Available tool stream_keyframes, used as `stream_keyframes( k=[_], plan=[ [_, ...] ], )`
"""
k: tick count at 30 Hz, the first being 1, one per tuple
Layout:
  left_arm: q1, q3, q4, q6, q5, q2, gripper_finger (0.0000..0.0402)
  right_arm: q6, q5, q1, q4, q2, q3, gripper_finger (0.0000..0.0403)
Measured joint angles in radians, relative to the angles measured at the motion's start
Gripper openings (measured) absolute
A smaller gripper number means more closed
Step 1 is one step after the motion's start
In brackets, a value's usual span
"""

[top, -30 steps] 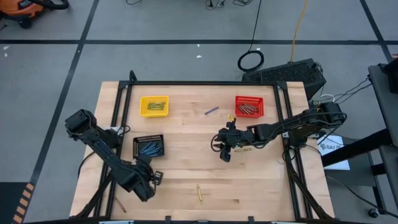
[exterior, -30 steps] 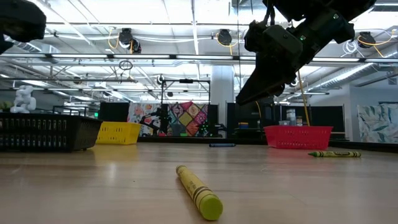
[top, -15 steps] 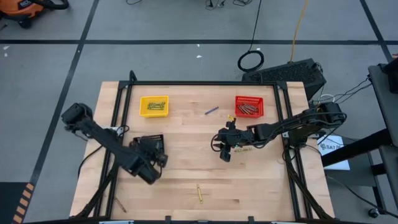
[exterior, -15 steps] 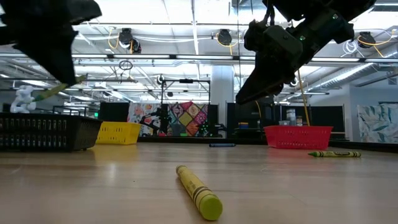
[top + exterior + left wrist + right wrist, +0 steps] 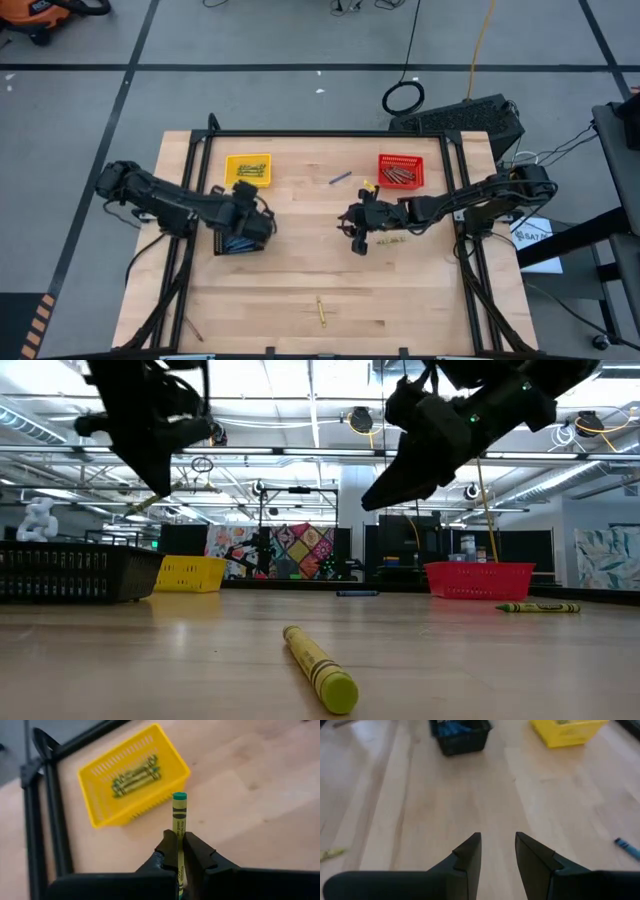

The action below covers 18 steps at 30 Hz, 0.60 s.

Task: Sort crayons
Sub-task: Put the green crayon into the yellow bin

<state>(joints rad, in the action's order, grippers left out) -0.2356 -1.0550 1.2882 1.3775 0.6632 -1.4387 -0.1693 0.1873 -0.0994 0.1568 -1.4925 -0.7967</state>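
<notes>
While the right gripper [image 5: 497, 851] hung open and empty, the left gripper [image 5: 179, 851] pinched a thin yellow, green-tipped, paper-wrapped crayon [image 5: 179, 815].

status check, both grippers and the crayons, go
Left gripper shut on yellow crayon, above the table near yellow basket. Right gripper open, empty, mid-table. Path to basket unobstructed.
</notes>
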Motion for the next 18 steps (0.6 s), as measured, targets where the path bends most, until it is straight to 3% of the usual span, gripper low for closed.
stream_keyframes(
  k=[13,18],
  plan=[
    [0.36,0.0,-0.186,-0.515,-0.005,0.0,0.0005,0.003,0.002,0.129,-0.006,0.0,0.0,0.0107],
    [0.502,0.0,-0.317,-0.746,-0.087,0.0,0.0005,0.011,0.0,0.166,-0.031,0.0,0.0,0.0107]
  ],
)
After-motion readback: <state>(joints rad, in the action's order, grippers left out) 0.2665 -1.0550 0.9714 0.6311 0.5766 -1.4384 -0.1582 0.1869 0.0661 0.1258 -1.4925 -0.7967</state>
